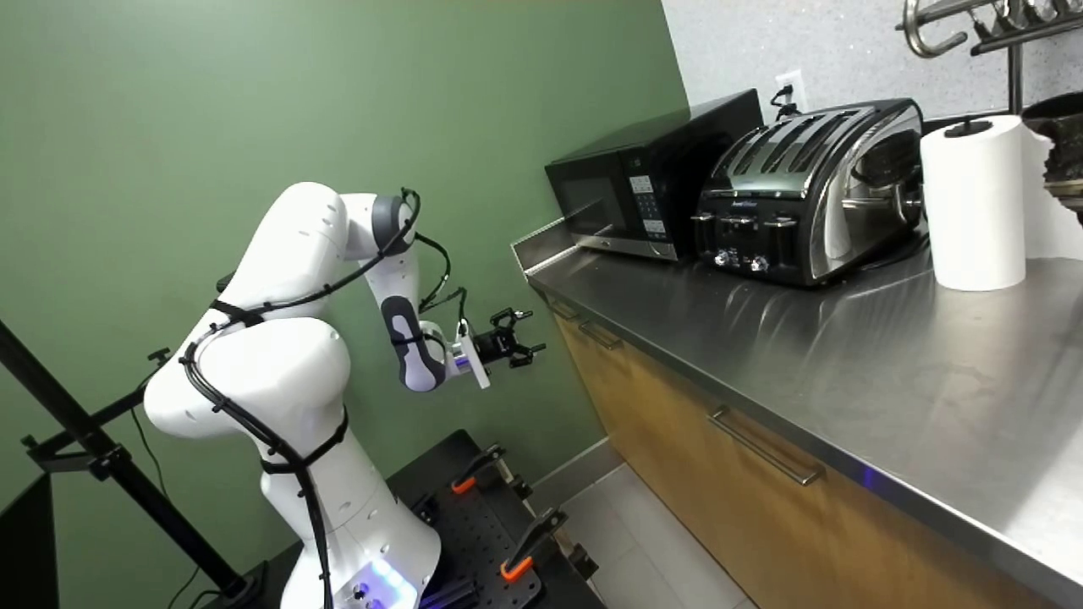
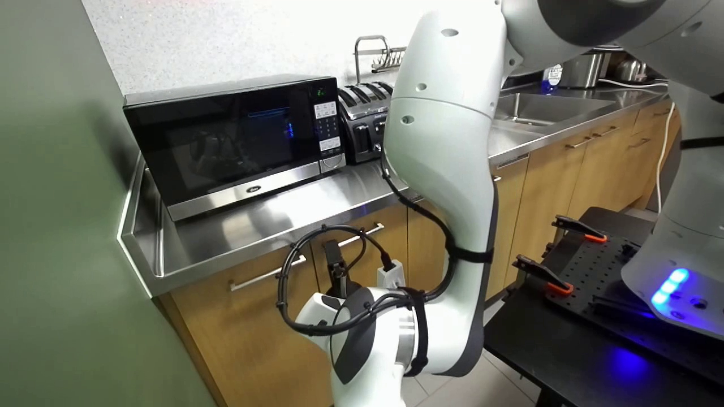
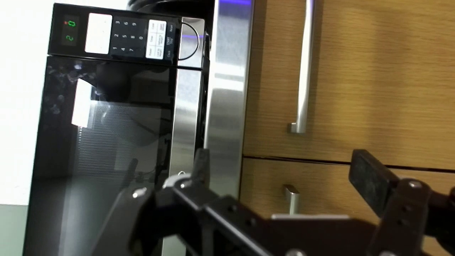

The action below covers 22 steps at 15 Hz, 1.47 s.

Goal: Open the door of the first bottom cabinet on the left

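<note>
The door is the end wood panel beside the green wall, shut, with a silver bar handle near its top. It fronts the cabinet under the steel counter. In the wrist view the door is the lower panel, and its handle is partly hidden by my gripper. My gripper is open and empty, its fingers spread on either side of the handle in this view. In an exterior view my gripper is in front of the cabinet, apart from it. In the other angle the arm mostly hides it.
A black microwave and a toaster stand on the steel counter, with a paper roll. The adjoining wood panel has its own handle. The green wall borders the cabinet end. Clamps sit on the robot's black table.
</note>
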### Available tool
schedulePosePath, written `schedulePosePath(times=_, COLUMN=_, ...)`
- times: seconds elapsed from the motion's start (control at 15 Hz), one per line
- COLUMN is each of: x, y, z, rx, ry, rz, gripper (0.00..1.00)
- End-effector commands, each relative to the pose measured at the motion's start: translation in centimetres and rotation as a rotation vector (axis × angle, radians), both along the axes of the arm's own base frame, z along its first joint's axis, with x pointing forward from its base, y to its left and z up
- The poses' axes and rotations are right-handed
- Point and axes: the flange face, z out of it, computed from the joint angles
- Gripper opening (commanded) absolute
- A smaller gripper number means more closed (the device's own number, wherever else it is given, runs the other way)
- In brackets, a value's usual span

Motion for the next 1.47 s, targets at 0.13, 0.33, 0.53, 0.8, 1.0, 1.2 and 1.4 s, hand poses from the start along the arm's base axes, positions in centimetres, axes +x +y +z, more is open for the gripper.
schedulePosePath(times=0.13, x=2.7, y=2.7, z=-3.9, rx=-0.005, ry=-0.107, rz=0.020, gripper=1.00)
schedulePosePath(times=0.33, x=2.7, y=2.5, z=-4.1, rx=0.001, ry=-0.098, rz=0.047, gripper=1.00)
schedulePosePath(times=0.53, x=2.8, y=2.4, z=-4.9, rx=-0.001, ry=-0.099, rz=0.048, gripper=1.00)
schedulePosePath(times=0.8, x=2.7, y=2.5, z=-4.8, rx=0.000, ry=-0.098, rz=0.049, gripper=1.00)
schedulePosePath(times=1.0, x=3.4, y=2.6, z=-4.9, rx=-0.001, ry=-0.105, rz=0.037, gripper=1.00)
schedulePosePath(times=1.2, x=4.0, y=2.8, z=-4.6, rx=0.000, ry=-0.115, rz=0.028, gripper=1.00)
schedulePosePath(times=1.4, x=4.6, y=3.1, z=-4.5, rx=-0.008, ry=-0.134, rz=0.023, gripper=1.00)
